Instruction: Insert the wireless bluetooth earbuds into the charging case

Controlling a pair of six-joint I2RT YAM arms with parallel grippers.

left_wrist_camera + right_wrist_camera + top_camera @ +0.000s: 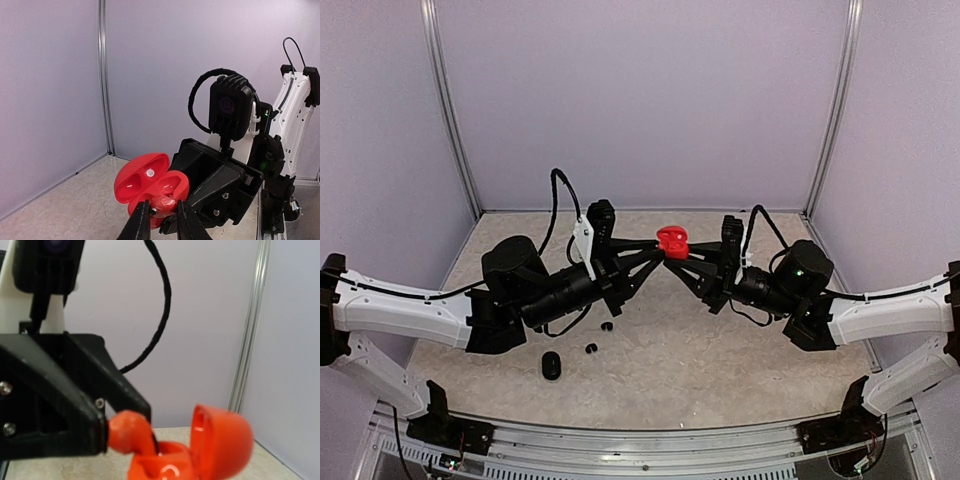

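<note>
While the right claw (673, 251) clamps the open red charging case (145, 180) aloft, the left claw (163, 210) pinches a red earbud (164, 202) at its well, judged not yet seated. Two black earbuds (591, 348) and a black case (551, 365) lie on the worktop (720, 370) at 7 o'clock, unattended.

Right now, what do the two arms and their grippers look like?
Both arms have white link shells and black joints. The left gripper and right gripper are black, angular, tapering to narrow fingers. A boxy black wrist camera with a looping black cable sits on each.
</note>
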